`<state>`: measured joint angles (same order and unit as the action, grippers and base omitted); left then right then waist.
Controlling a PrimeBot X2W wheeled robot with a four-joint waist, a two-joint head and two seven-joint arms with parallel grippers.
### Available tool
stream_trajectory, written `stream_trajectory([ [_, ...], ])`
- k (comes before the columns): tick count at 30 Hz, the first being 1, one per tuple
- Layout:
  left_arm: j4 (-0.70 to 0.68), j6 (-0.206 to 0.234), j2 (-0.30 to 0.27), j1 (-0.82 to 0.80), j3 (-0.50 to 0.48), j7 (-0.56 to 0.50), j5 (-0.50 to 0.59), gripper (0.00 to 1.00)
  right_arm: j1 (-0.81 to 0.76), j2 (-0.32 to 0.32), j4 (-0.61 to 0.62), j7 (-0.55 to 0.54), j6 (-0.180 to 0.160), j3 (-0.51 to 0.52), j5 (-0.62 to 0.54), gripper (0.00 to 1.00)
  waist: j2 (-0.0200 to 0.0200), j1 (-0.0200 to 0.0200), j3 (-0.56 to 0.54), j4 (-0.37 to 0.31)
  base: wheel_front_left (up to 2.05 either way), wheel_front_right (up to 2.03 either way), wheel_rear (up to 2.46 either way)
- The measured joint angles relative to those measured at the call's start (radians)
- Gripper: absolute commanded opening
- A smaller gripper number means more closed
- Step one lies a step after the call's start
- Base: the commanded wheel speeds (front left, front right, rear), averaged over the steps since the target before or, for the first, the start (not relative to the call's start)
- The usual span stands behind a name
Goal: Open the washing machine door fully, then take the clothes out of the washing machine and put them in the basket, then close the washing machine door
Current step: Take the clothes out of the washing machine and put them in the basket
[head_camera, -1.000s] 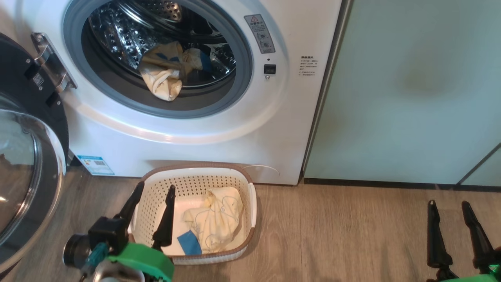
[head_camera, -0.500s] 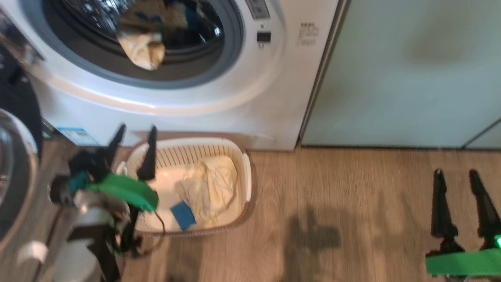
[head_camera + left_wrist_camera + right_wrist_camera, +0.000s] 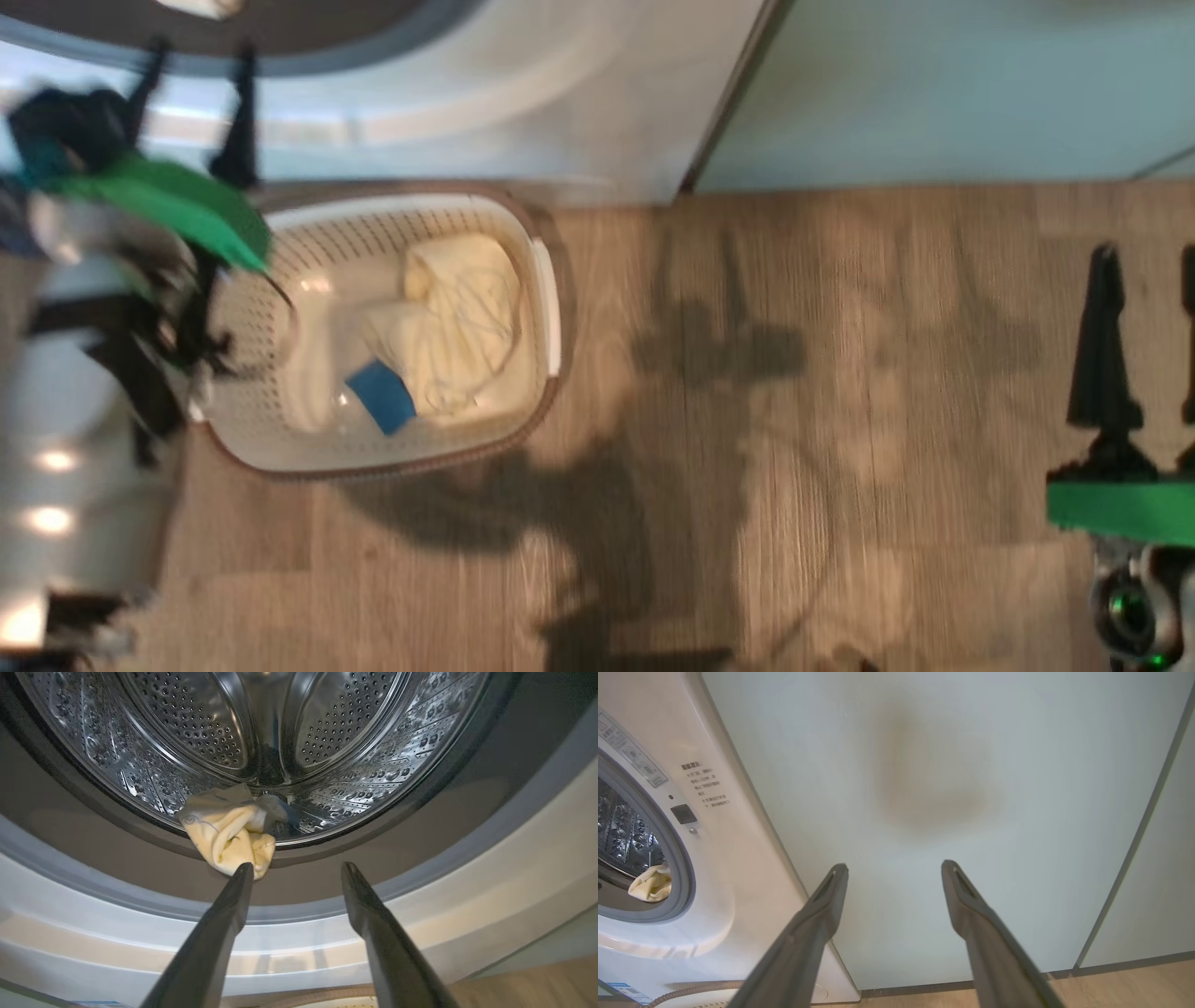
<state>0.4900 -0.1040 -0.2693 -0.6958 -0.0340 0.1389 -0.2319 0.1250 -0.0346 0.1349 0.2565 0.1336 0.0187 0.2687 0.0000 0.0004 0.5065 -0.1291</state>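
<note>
Spread wide and empty, the left jaws aim at a cream garment (image 3: 226, 833) hanging from the washing machine (image 3: 299, 947) at frame centre, the basket (image 3: 551, 308) set below to catch it; right jaws hang open.

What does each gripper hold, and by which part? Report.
Nothing is held. The left gripper stands open before the crumpled pale yellow cloth garment in the steel drum; the right gripper stands open, empty.

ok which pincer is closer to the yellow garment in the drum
Left. The left pincer points into the drum mouth, just short of the yellow garment. The right pincer faces the pale green cabinet panel, off beside the washing machine.
</note>
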Motion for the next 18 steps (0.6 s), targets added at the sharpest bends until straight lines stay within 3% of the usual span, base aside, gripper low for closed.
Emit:
stream_trajectory([
  [9, 0.05, -0.017, -0.118, -0.229, 0.01, -0.133, -0.005, 1.0, 0.063, 0.0, -0.006, 0.0, 0.0, -0.016, 0.064, 1.0, 0.0, -0.0002, 0.137, -0.046, 0.0, 0.0, 0.0],
  [18, 0.072, -0.026, -0.24, -0.397, 0.079, -0.298, -0.004, 1.0, 0.109, 0.0, -0.016, 0.0, 0.0, -0.042, 0.119, 1.0, 0.0, -0.0004, 0.21, -0.106, 0.0, 0.0, 0.0],
])
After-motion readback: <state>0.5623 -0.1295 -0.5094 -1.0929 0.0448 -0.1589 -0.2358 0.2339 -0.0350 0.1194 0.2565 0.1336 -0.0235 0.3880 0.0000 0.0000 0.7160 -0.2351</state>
